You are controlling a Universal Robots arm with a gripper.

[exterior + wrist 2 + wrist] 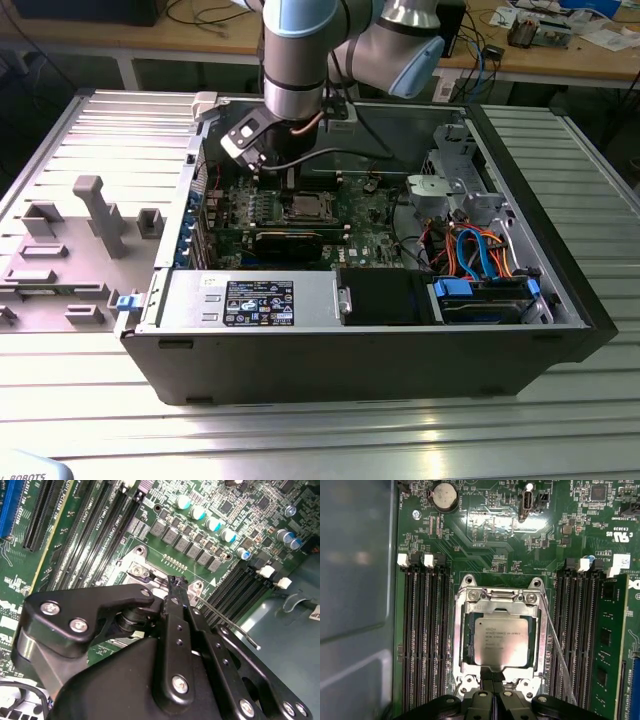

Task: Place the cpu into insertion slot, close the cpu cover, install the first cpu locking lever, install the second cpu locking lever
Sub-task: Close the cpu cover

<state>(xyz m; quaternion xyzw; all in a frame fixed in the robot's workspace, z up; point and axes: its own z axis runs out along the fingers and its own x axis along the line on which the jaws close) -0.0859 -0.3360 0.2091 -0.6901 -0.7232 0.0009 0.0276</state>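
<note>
First wrist view tells most of it: the cpu [501,640] lies flat in the insertion slot [467,637], silver top up. The cpu cover [459,630] is down over it, its metal frame round the chip and the chip showing through the window. At the cover's edge sits the gripper [493,701] — its 2 fingers pressed together, with nothing to be seen between them.

1 thin wire locking lever [560,662] starts at a corner of the cover and slants away from the frame's side, out over the black memory slots [570,640], so it does not lie along the frame. In the second wrist view the gripper [175,586] has its tip right at the socket's silver corner, with the other lever [225,622] jutting out beside it.

From the exterior view, the arm [300,70] reaches down into the open computer case [350,370] — gripper [290,183] low over the green board [375,240], just beside the slot.
</note>
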